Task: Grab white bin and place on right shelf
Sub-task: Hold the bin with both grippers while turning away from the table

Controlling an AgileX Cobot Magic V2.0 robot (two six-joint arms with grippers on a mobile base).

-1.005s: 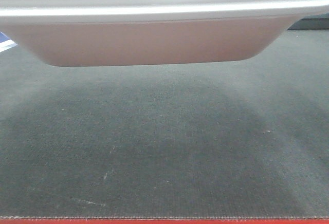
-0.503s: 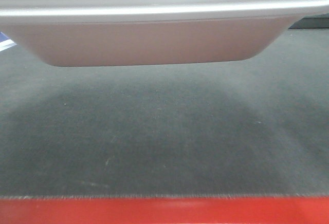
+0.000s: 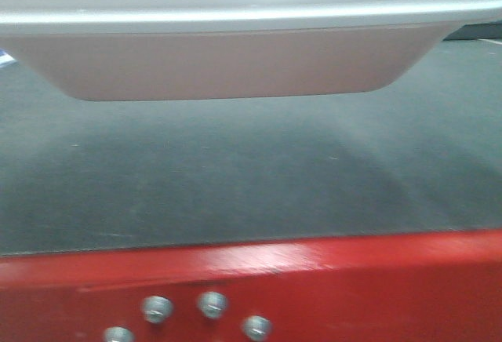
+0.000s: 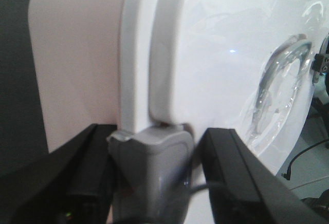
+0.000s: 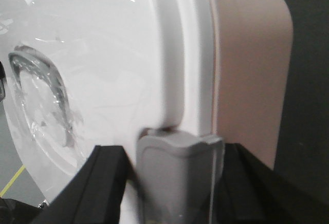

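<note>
Two grippers: one at each end of the white bin [image 3: 235,63], each straddling a latch.
left gripper [image 4: 157,131]: black fingers [image 4: 77,178] sit on either side of the grey latch [image 4: 149,167] and press against it, clamped on the bin's end wall.
right gripper [image 5: 172,152]: same pose at the opposite end. Its fingers [image 5: 103,183] close in on the second grey latch [image 5: 177,172], gripping the bin there.
bin position: held in the air above the dark mat [image 3: 235,177]. Its pinkish underside faces the front camera, and a gap shows between its bottom edge and the mat.
bin attitude: roughly level in the front view, spanning nearly the full width along the top of the picture.
lid [image 3: 235,12]: on, with the glossy grey-white rim running along the top of the bin. Both wrist views show it seated under the latches.
lid detail: curved moulded recess [image 4: 285,80] in the lid face, strong glare around it.
shadow: soft dark patch on the mat below the bin.
red table frame [image 3: 353,279]: runs along the bottom of the front view, just below the mat's near edge.
bolts [image 3: 212,304]: four round heads in the frame's front face, left of centre.
image quality: front view is slightly blurred.
</note>
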